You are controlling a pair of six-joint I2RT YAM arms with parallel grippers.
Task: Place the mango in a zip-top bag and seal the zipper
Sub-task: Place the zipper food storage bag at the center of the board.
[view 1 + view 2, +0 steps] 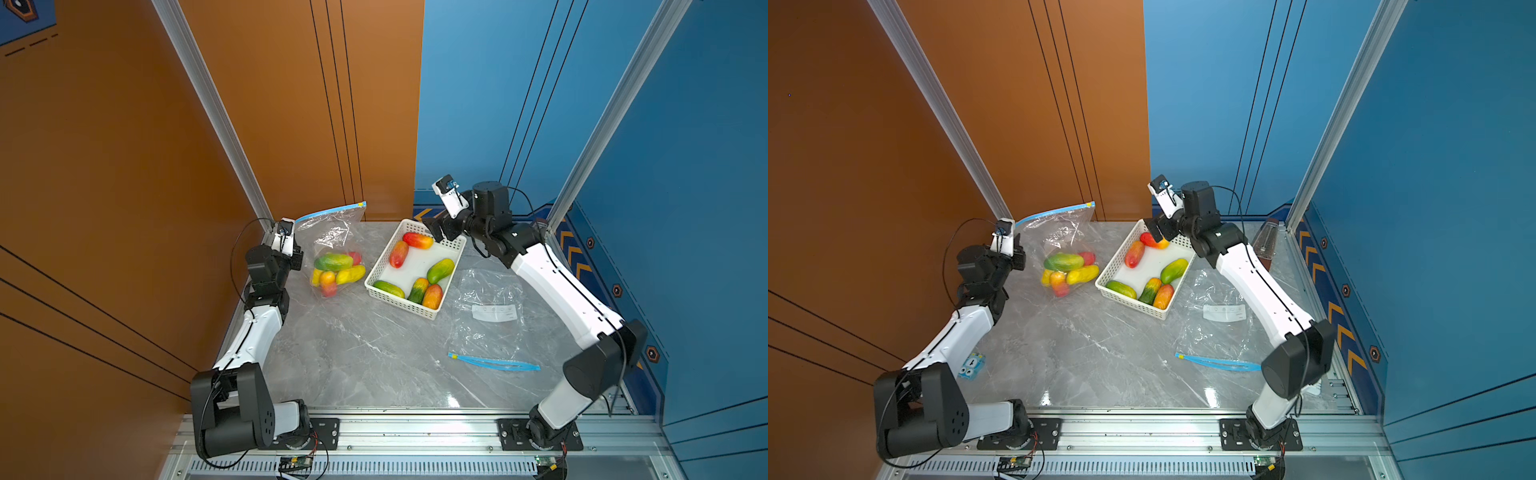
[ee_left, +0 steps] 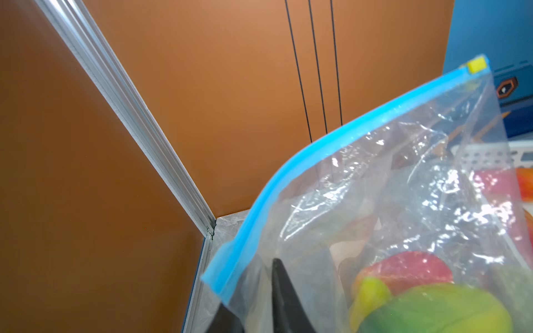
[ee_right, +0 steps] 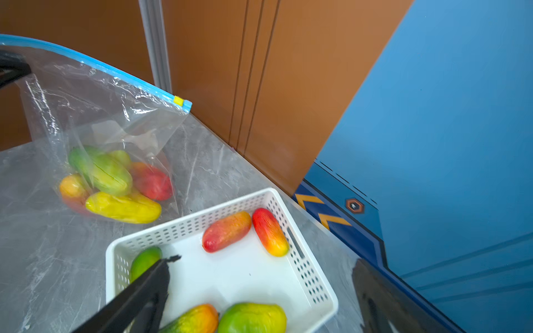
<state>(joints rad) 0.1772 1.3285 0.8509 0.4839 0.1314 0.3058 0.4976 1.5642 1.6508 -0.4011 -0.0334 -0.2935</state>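
The bag (image 1: 332, 232) stands at the left rear of the table (image 1: 374, 353), zipper (image 1: 328, 210) uppermost, slider (image 3: 178, 100) at the zipper's far end. Several mangoes (image 1: 333, 262) lie in its bottom. The left gripper (image 1: 296, 258) sits at the bag's near top corner. One finger (image 2: 278, 288) shows through the film, but whether the jaws clamp the film cannot be told. The right gripper (image 1: 438, 232) hangs over the far corner of the basket (image 1: 399, 302), jaws wide apart and empty. The basket holds six mangoes (image 1: 440, 270). A second bag (image 1: 490, 316) lies flat beside the basket.
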